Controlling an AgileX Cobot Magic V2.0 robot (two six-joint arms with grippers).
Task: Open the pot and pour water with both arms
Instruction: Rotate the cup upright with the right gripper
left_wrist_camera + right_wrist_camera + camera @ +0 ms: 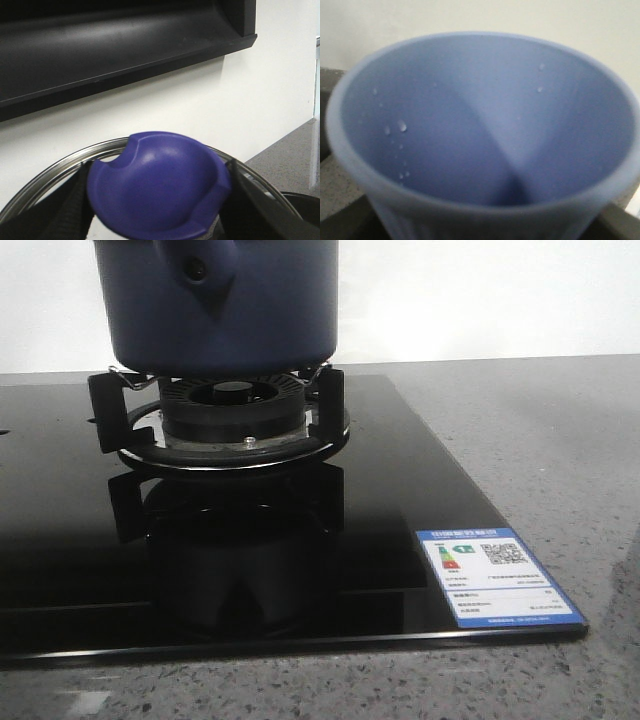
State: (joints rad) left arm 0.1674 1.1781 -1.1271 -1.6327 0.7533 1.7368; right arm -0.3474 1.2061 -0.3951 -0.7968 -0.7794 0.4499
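Observation:
The dark navy pot (pixel 220 310) stands on the burner's pan support, its handle lug (pixel 205 275) with the round hole facing me; its top is cut off by the frame. Neither arm shows in the front view. In the left wrist view my left gripper (pixel 159 200) is shut on the lid's blue knob (pixel 160 180), a dark finger (pixel 60 210) on each side. The lid's metal rim (pixel 55 170) arcs behind it. The right wrist view is filled by a pale blue cup (pixel 480 125) with droplets inside. My right gripper (pixel 480 222) holds it, fingers mostly hidden.
A black glass hob (pixel 400 490) carries the burner (pixel 235 415) and a blue-and-white energy label (pixel 495 575) at its front right corner. Grey speckled counter (pixel 560 440) surrounds it. A dark range hood (pixel 100 45) hangs on the white wall above the lid.

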